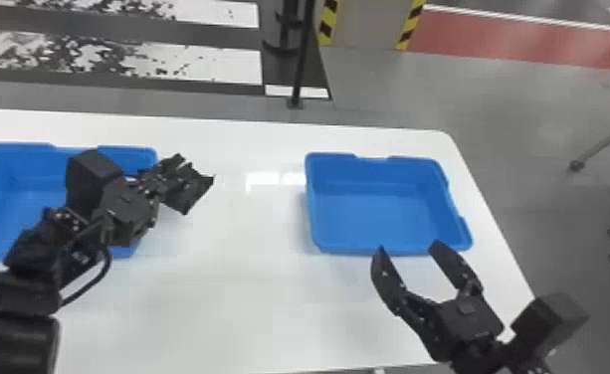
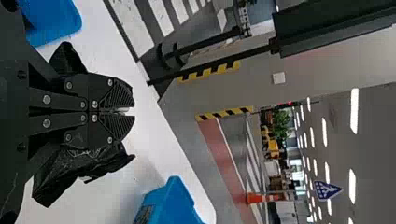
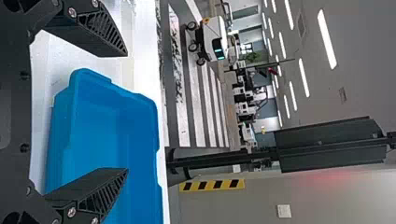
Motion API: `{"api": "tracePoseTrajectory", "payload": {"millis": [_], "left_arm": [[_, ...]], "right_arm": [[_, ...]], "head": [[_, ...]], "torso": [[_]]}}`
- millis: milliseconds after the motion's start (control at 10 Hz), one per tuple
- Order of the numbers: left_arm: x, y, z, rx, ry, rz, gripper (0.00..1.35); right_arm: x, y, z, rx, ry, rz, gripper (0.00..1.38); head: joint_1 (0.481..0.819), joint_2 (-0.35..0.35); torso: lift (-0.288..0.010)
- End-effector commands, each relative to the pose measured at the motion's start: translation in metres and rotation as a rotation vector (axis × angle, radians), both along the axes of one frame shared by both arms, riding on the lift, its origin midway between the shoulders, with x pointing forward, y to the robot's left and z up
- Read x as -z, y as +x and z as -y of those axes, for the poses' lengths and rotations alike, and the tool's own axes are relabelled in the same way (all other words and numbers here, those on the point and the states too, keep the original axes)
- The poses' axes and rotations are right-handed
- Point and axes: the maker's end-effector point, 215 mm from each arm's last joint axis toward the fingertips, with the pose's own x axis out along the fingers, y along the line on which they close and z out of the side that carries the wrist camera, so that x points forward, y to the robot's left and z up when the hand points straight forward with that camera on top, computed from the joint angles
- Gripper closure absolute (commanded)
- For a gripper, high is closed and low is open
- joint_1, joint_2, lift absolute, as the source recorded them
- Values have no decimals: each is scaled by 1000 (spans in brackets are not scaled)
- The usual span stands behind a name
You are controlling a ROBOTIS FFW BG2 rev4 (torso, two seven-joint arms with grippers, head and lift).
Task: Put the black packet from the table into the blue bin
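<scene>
In the head view my left gripper [image 1: 181,174] is over the table beside the left blue bin [image 1: 15,199], holding the crumpled black packet [image 1: 186,196]. The left wrist view has the left gripper [image 2: 122,110] with its fingers closed together, and the black packet [image 2: 77,169] bulges out on both sides of them. My right gripper [image 1: 408,246] stands wide open at the near edge of the right blue bin [image 1: 378,216]. From the right wrist, the right gripper [image 3: 126,112] has nothing between its fingers, with the blue bin [image 3: 100,135] beyond.
Both bins stand on the white table [image 1: 229,298], one at each side, with table surface between them. A black pole [image 1: 302,59] rises behind the table's far edge.
</scene>
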Motion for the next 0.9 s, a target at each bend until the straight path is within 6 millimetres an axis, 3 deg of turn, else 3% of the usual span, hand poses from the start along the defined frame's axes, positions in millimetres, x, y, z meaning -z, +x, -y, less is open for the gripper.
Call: {"api": "tracePoseTrajectory", "payload": {"millis": [0, 200, 300, 400, 500, 600, 800], "left_arm": [[-7, 9, -75, -119, 76, 27, 1214], [-7, 7, -159, -272, 128, 27, 1213], [-3, -1, -196, -354, 130, 16, 984], [7, -12, -214, -403, 117, -9, 552], [17, -19, -216, -415, 102, -31, 249], [21, -23, -208, -406, 90, -31, 102], [2, -37, -196, -388, 35, 75, 127]], "right_arm": [[-1, 0, 0, 0, 0, 2, 137], [1, 0, 0, 0, 1, -1, 137], [1, 0, 0, 0, 1, -1, 137], [0, 1, 0, 0, 1, 2, 137], [0, 0, 0, 1, 3, -1, 137], [0, 1, 0, 1, 3, 2, 137], [1, 0, 0, 1, 3, -1, 137]], "head": [[695, -114], [695, -3], [695, 55], [695, 111], [695, 158], [695, 182], [695, 177]], "torso": [[-110], [-110], [-110], [-110], [-110], [-110], [-110]]}}
